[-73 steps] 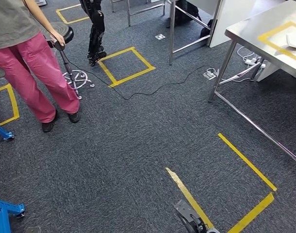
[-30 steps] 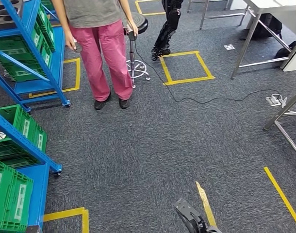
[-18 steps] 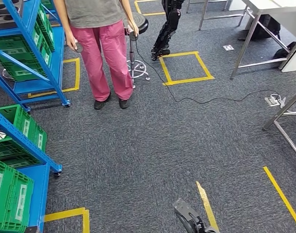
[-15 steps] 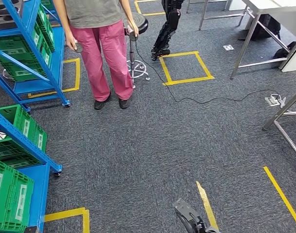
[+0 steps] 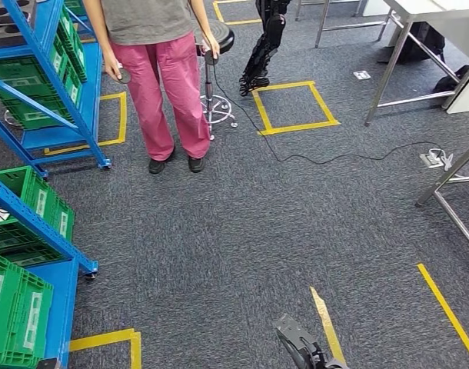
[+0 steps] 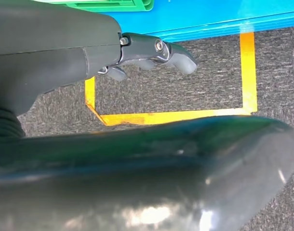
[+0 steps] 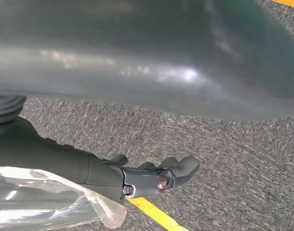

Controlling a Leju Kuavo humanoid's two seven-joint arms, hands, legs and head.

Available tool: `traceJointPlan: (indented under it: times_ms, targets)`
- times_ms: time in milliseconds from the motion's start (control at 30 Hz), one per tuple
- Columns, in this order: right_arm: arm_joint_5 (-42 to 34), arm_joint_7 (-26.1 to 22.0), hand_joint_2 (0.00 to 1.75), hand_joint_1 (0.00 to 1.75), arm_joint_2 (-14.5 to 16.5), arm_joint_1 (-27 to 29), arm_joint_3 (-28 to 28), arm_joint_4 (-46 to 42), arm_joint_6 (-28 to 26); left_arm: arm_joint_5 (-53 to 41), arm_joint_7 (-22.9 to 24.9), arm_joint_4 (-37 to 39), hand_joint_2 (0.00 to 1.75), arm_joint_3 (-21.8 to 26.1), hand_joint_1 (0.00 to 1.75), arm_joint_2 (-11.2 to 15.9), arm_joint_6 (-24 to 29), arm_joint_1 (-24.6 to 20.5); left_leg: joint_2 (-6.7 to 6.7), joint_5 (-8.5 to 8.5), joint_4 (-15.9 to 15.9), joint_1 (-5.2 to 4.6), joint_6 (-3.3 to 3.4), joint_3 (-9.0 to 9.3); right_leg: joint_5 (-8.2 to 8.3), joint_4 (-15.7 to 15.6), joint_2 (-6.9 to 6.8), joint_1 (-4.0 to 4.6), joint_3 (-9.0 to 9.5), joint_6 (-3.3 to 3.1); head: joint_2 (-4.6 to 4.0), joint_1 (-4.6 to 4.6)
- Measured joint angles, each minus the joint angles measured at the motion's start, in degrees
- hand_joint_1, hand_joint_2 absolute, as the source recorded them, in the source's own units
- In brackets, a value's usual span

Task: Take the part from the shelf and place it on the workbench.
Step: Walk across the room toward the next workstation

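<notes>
Approach step: right hand (image 7: 113, 180) is open and empty, left hand (image 6: 145, 50) hangs spread beside the blue shelf (image 5: 29, 223); next, judged, locating the surface.

Dark grey carpet (image 5: 232, 231) is marked with yellow tape squares (image 5: 293, 108), flanked by blue racks (image 5: 23, 92) of green crates (image 5: 14, 307) and steel table legs (image 5: 389, 73).

We see no part in our right hand, only a loose cover of clear, crinkled plastic along its outside, above grey carpet. The blue shelf (image 5: 41, 231), with green crates, stands at our left; the steel desk (image 5: 429, 15) is far right.
</notes>
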Motion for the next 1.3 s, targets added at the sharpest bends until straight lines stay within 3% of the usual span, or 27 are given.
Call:
traceJointPlan:
  times_ms: [100,167,233,300,333,367,400,467,533,600,667,700,733,800,833,967,1033,1133,1167,1300]
  targets:
    - [-0.02,-0.04,0.00,0.00,0.11,-0.08,0.00,0.00,0.03,-0.05,0.00,0.01,0.00,-0.21,0.00,0.20,0.17,-0.08,-0.05,-0.05,-0.15,-0.22,0.81,0.02,0.23,-0.44,-0.20,-0.17,0.24,0.64,0.00,-0.03]
    - [-0.03,-0.13,0.00,0.00,0.15,-0.15,-0.08,0.02,0.04,-0.09,0.01,0.01,0.00,-0.40,0.00,0.34,0.37,-0.17,-0.11,0.45,-1.55,0.02,1.54,0.86,-0.37,0.19,0.39,-0.22,-0.05,1.10,0.00,0.03]
    - [-0.03,-0.21,0.00,0.00,0.16,-0.13,-0.19,0.07,0.05,-0.03,0.01,0.01,0.00,-0.57,0.00,0.39,0.65,-0.41,-0.23,0.91,-2.77,0.39,1.91,1.65,-2.94,5.14,1.70,-0.39,-2.62,1.35,0.01,0.21]
    - [-0.03,-0.20,0.00,0.00,0.17,0.05,-0.24,0.15,0.08,0.11,0.03,0.01,0.00,-0.89,0.00,0.38,0.83,-0.62,-0.47,0.80,-2.84,0.45,1.92,1.76,-5.81,12.59,2.47,-0.68,-6.73,1.69,0.01,0.30]
    - [-0.03,-0.16,0.00,0.00,0.17,0.19,-0.24,0.19,0.09,0.18,0.05,0.02,0.00,-1.08,0.00,0.36,0.87,-0.62,-0.63,0.66,-2.75,0.48,1.78,1.82,-6.03,14.65,2.58,-0.86,-8.07,1.93,0.01,0.31]
    - [-0.03,-0.13,0.00,0.00,0.17,0.30,-0.27,0.22,0.08,0.22,0.07,0.02,0.00,-1.23,0.00,0.35,0.90,-0.60,-0.77,0.46,-2.63,0.57,1.55,1.94,-5.14,14.57,2.62,-1.07,-8.36,2.17,0.00,0.30]
    - [-0.03,-0.10,0.00,0.00,0.16,0.35,-0.32,0.24,0.08,0.25,0.09,0.03,0.00,-1.34,0.00,0.34,0.93,-0.59,-0.92,0.20,-2.41,0.72,1.20,2.09,-3.25,12.28,2.62,-1.34,-7.51,2.44,0.00,0.31]
    - [-0.03,-0.08,0.00,0.00,0.24,0.30,-0.42,0.26,0.07,0.28,0.09,0.04,0.00,-1.43,0.00,0.45,0.96,-0.64,-1.15,-0.62,-1.63,1.00,0.27,2.27,0.18,5.09,2.77,-1.84,-4.16,3.09,0.00,0.40]
    - [-0.03,-0.07,0.00,0.00,0.40,0.21,-0.47,0.27,0.07,0.32,0.10,0.05,0.00,-1.55,0.00,0.64,0.97,-0.72,-1.29,-1.36,-0.64,0.99,-0.61,2.05,0.67,1.51,3.08,-1.86,-2.08,2.64,0.01,0.50]
    - [-0.03,-0.02,0.00,0.00,0.48,0.29,-0.49,0.30,0.07,0.39,0.12,0.06,0.00,-1.76,0.00,0.75,1.01,-0.72,-1.38,-1.58,-0.22,0.98,-1.05,1.91,0.18,1.64,3.24,-1.63,-1.82,1.37,0.01,0.45]
    - [-0.02,0.02,0.00,0.00,0.48,0.40,-0.50,0.32,0.05,0.51,0.13,0.06,0.00,-1.97,0.00,0.75,1.03,-0.71,-1.35,-2.17,0.38,1.15,-1.30,1.88,0.00,1.83,3.18,-1.48,-1.68,0.64,0.01,0.34]
    - [-0.02,0.03,0.00,0.00,0.48,0.37,-0.52,0.34,0.04,0.61,0.14,0.06,0.00,-2.04,0.00,0.77,1.04,-0.73,-1.33,-1.81,0.87,1.16,-0.95,1.79,-0.12,1.87,3.16,-1.39,-1.48,0.40,0.01,0.30]
    - [-0.03,0.04,0.00,0.00,0.49,0.31,-0.54,0.36,0.02,0.72,0.16,0.06,0.00,-2.10,0.00,0.81,1.08,-0.75,-1.31,-1.63,1.46,1.15,-0.18,1.68,-0.27,1.83,3.14,-1.27,-1.25,0.27,0.01,0.27]
    - [-0.03,0.08,0.00,0.00,0.51,0.13,-0.56,0.40,0.03,0.91,0.20,0.07,0.00,-2.21,0.00,0.92,1.20,-0.81,-1.32,-0.51,1.90,0.97,1.93,1.54,-0.48,1.80,3.18,-1.06,-0.96,0.17,0.01,0.22]
    - [-0.02,0.09,0.00,0.00,0.52,0.09,-0.57,0.42,0.03,0.97,0.22,0.08,0.00,-2.26,0.00,0.94,1.26,-0.83,-1.32,-0.65,1.93,0.92,2.56,1.52,-0.55,1.77,3.18,-1.00,-0.91,0.08,0.01,0.20]
    - [-0.01,0.10,0.00,0.00,0.52,0.14,-0.55,0.45,0.07,1.13,0.22,0.08,0.00,-2.40,0.00,0.94,1.34,-0.85,-1.30,-0.72,1.50,0.89,2.81,1.60,-0.77,1.77,3.08,-0.82,-0.96,-0.26,0.00,0.15]
    - [-0.01,0.10,0.00,0.00,0.52,0.12,-0.55,0.47,0.07,1.26,0.21,0.08,0.00,-2.48,0.00,0.93,1.36,-0.86,-1.28,-1.31,0.71,0.99,2.11,1.98,-0.83,1.80,2.93,-0.66,-1.05,-0.34,0.00,0.16]
    - [-0.03,0.10,0.00,0.00,0.52,0.10,-0.56,0.53,0.06,1.36,0.20,0.08,0.00,-2.75,0.00,0.89,1.37,-0.80,-1.27,-1.99,-0.51,1.36,-1.08,2.58,-0.87,1.85,2.65,-0.48,-1.14,-0.42,0.00,0.19]
    - [-0.02,0.10,0.00,0.00,0.52,0.08,-0.56,0.55,0.06,1.37,0.20,0.08,0.00,-2.83,0.00,0.87,1.37,-0.77,-1.27,-1.98,-0.57,1.43,-1.79,2.60,-0.88,1.85,2.59,-0.47,-1.12,-0.43,0.00,0.20]
    - [-0.03,0.10,0.00,0.00,0.52,0.07,-0.56,0.57,0.05,1.39,0.20,0.08,0.00,-3.02,0.00,0.85,1.39,-0.74,-1.27,-2.03,-0.54,1.30,-1.98,2.60,-0.78,1.79,2.57,-0.66,-1.01,-0.29,0.00,0.20]
